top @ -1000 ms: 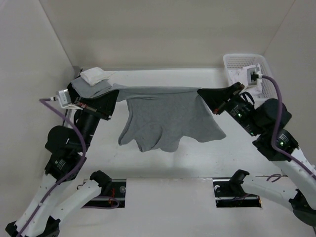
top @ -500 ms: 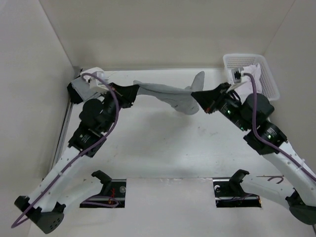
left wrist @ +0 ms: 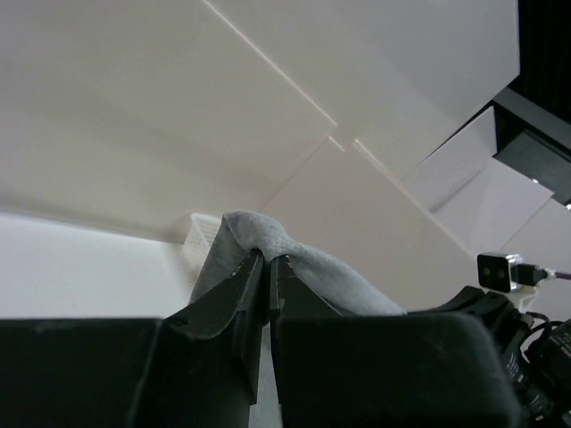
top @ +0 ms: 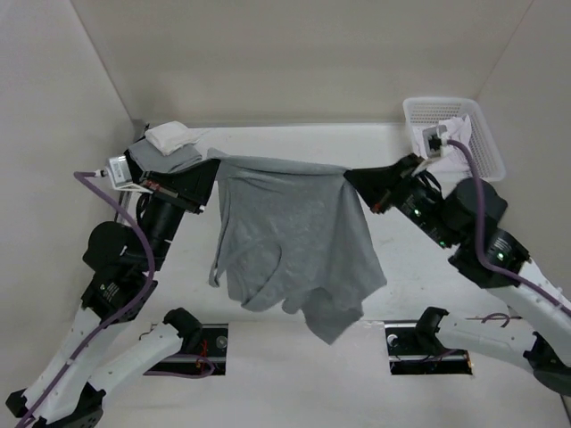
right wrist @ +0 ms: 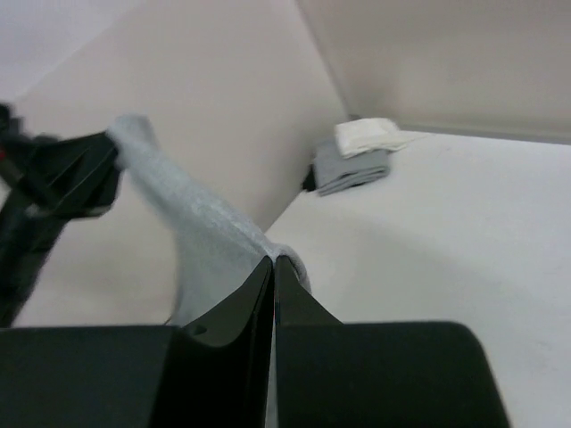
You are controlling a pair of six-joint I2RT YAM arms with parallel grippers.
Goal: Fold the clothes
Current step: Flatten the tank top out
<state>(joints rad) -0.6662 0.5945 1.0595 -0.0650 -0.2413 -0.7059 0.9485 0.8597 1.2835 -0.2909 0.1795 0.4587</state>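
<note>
End effector grip governs this step: the left end effector (top: 208, 176) and right end effector (top: 351, 176) each pinch an upper edge of the grey top (top: 294, 241), hanging spread between them over the bench (top: 428, 272), so both should descend evenly, keeping it taut, to lay it flat.

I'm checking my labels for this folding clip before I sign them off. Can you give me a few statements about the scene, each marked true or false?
1. The left claw and right claw are both shut on the grey top. True.
2. The grey top lies neatly folded. False: it hangs unfolded, stretched between the two claws.
3. A white basket stands at the far right corner. True.
4. The folded pile at the far left has a black piece on top. False: a white piece lies on top.
</note>
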